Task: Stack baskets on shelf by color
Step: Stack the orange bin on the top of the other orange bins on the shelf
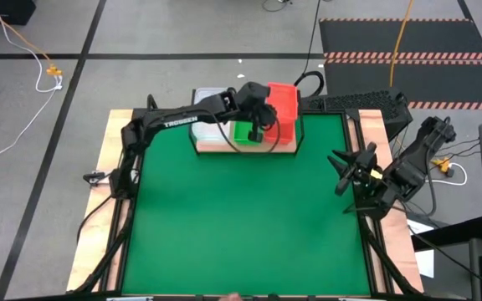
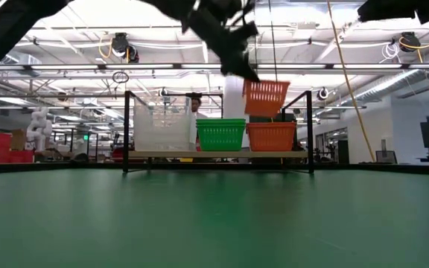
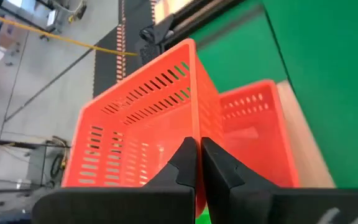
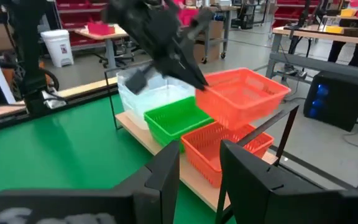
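Note:
My left gripper (image 1: 262, 117) reaches over the shelf (image 2: 214, 154) at the table's far edge and is shut on a red-orange basket (image 2: 265, 97). That basket hangs above another red-orange basket (image 2: 272, 135) standing on the shelf's right end. A green basket (image 2: 220, 134) stands on the middle of the board and clear baskets (image 2: 162, 126) on its left end. My right gripper (image 1: 340, 173) waits open near the table's right edge, touching nothing. My left gripper (image 3: 196, 163) pinches the side wall of the held red-orange basket at its rim (image 3: 194, 127), one finger inside and one outside. It comes from above on the side facing the green basket. The basket is lifted clear, slightly tilted, just above the red-orange basket on the shelf (image 3: 253, 118).
The shelf's thin black posts (image 2: 308, 130) rise at its ends, close to the held basket. The green mat (image 1: 241, 217) spreads in front of the shelf. A keyboard (image 1: 354, 102) lies beyond the table's near right corner. People and benches show in the room behind.

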`<state>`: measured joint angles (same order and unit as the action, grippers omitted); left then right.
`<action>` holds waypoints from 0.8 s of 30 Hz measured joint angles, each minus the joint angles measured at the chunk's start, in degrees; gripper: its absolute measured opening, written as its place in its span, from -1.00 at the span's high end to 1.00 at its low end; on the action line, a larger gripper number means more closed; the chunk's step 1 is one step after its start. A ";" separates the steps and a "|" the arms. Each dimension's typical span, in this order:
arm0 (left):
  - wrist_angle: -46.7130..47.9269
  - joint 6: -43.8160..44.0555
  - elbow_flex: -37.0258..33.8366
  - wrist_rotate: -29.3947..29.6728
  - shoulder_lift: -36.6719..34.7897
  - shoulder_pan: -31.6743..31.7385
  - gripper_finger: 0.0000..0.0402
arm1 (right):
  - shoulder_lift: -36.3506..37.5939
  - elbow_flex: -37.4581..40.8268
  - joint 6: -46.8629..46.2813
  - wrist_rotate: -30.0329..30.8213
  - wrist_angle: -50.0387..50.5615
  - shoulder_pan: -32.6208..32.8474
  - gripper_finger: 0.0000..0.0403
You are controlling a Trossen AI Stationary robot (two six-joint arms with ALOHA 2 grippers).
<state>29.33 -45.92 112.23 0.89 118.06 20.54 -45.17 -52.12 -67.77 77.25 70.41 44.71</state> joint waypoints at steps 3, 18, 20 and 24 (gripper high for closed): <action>-7.28 -2.02 -6.47 -2.00 0.00 0.81 0.97 | -0.24 0.00 0.00 -0.94 0.01 0.00 0.45; -15.37 0.11 -15.67 -2.83 -0.09 -2.96 0.96 | -0.67 0.00 -0.06 -0.94 -0.39 0.02 0.45; -14.51 1.11 -15.67 -2.78 -0.09 -2.94 0.97 | -0.67 0.00 -0.06 -0.94 -0.55 0.02 0.45; -14.55 5.60 -15.67 -3.50 -0.09 -2.89 0.90 | -0.65 0.00 -0.01 -0.92 -0.57 0.02 0.45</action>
<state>14.78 -40.32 96.55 -2.61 117.97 17.65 -45.82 -52.12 -67.78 76.34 69.84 44.73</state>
